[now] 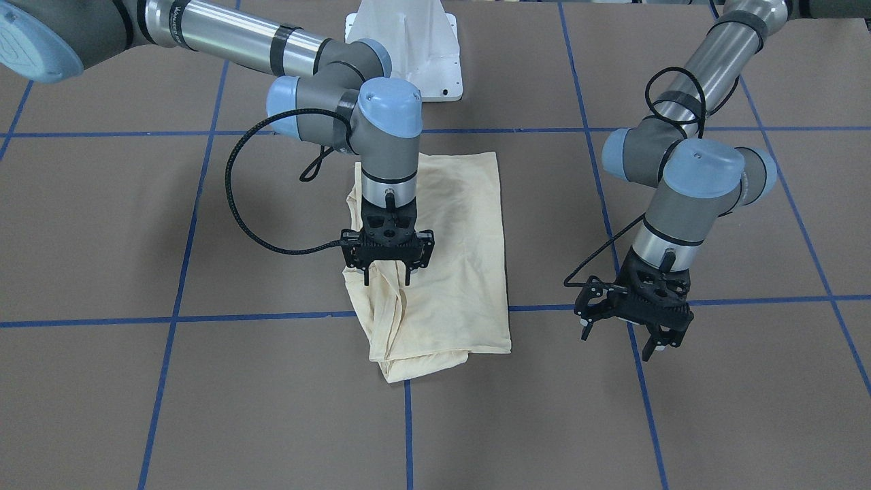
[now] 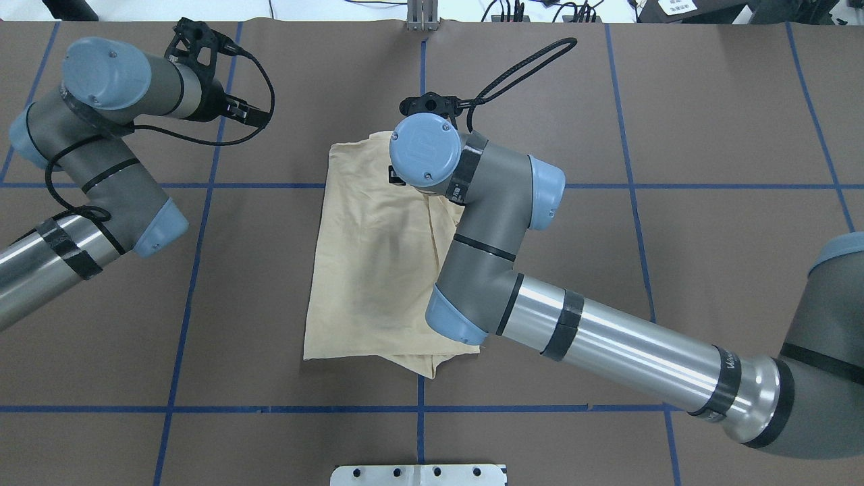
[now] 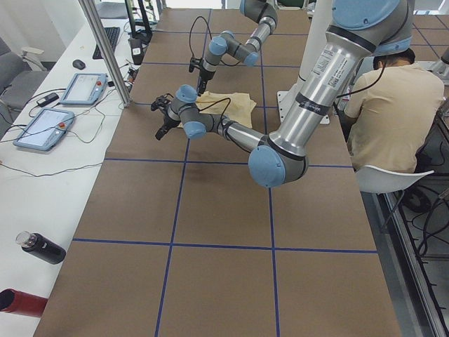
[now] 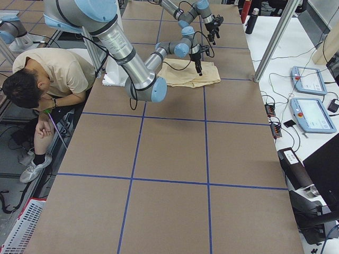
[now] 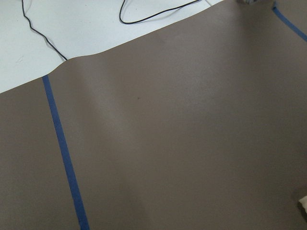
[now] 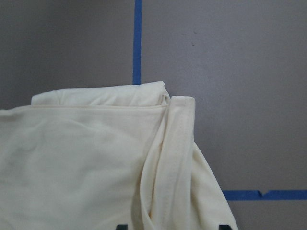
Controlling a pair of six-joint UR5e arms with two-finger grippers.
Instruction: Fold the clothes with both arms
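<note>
The clothes are one cream shirt (image 1: 435, 258) folded into a long rectangle on the brown table, also seen in the overhead view (image 2: 371, 256); its print is hidden. My right gripper (image 1: 387, 280) points straight down over the shirt's edge and is open. Its fingertips (image 6: 122, 226) straddle a raised, hemmed fold of the shirt (image 6: 168, 158). My left gripper (image 1: 616, 344) hangs open above bare table to the side of the shirt, with nothing between its fingers. The left wrist view shows brown table and only a sliver of cream cloth (image 5: 302, 203).
Blue tape lines (image 1: 258, 316) grid the table. The white pedestal base (image 1: 408, 47) stands behind the shirt. A person (image 3: 393, 105) sits beside the base. Teach pendants (image 3: 81, 88) and bottles (image 3: 42, 249) lie on the white side table.
</note>
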